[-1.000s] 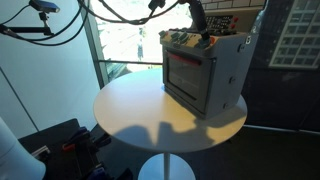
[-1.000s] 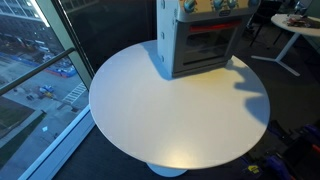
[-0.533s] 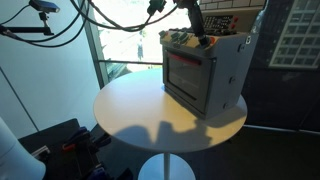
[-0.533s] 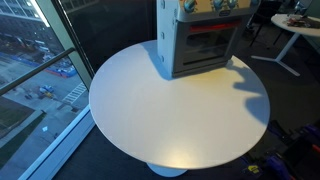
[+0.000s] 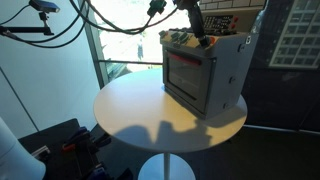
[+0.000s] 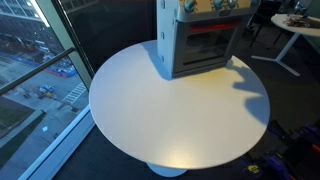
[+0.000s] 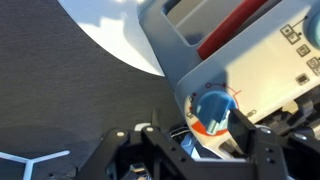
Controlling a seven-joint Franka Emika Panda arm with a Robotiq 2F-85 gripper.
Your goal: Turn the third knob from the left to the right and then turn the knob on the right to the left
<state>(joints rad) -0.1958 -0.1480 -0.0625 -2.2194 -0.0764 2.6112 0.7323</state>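
A grey toy oven (image 5: 205,72) with a red-trimmed door stands at the far side of the round white table (image 5: 140,110). It also shows in the other exterior view (image 6: 200,42), with blue knobs (image 6: 187,5) along its top panel. My gripper (image 5: 200,36) reaches down onto the oven's top. In the wrist view a blue knob (image 7: 212,108) on an orange base sits between my fingers (image 7: 242,128). The right finger is against the knob and the left finger stands apart from it. My gripper (image 7: 205,125) is open around the knob.
Black cables (image 5: 60,25) hang at the upper left. A large window (image 5: 120,45) is behind the table, with glass to the floor (image 6: 35,70). Another white table (image 6: 295,30) with clutter stands at the right. Dark equipment (image 5: 60,145) lies on the floor.
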